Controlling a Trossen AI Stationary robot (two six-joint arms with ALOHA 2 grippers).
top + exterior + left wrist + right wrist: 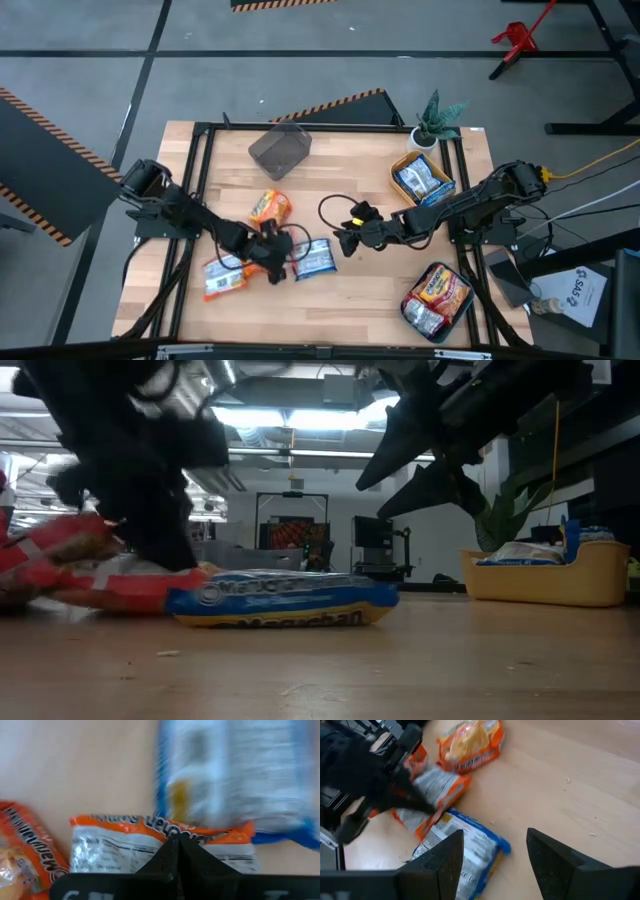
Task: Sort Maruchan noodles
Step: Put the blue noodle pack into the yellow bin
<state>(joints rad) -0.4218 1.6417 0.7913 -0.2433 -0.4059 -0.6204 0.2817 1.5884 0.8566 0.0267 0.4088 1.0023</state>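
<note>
- Maruchan noodles were spread over the wooden table [350, 300]: four loose packets lay in a cluster left of centre, the rest already sat in containers.
- Three containers were counted: a grey bin [279, 152] at the far middle with nothing visible inside, a yellow bin [404, 165] at far right holding blue-white packets, and a teal bin [462, 312] at near right holding orange and silver packets. The exact count inside each could not be told.
- The loose packets comprised two orange ones, namely an orange packet [269, 208] apart from the others and another near the left edge [224, 278]; one orange-and-silver packet [437, 792]; and one blue packet [315, 258].
- The left gripper [176, 851] was down over the orange-and-silver packet, fingers together at the tips. Whether they pinched the wrapper could not be told.
- The right gripper [494, 851] hovered just beside the blue packet, fingers apart.
- Judged step: picking from the cluster, roughly mid-task. The next move would call for a sure pinch on one packet only, lifted clear of its overlapping neighbour.
</note>
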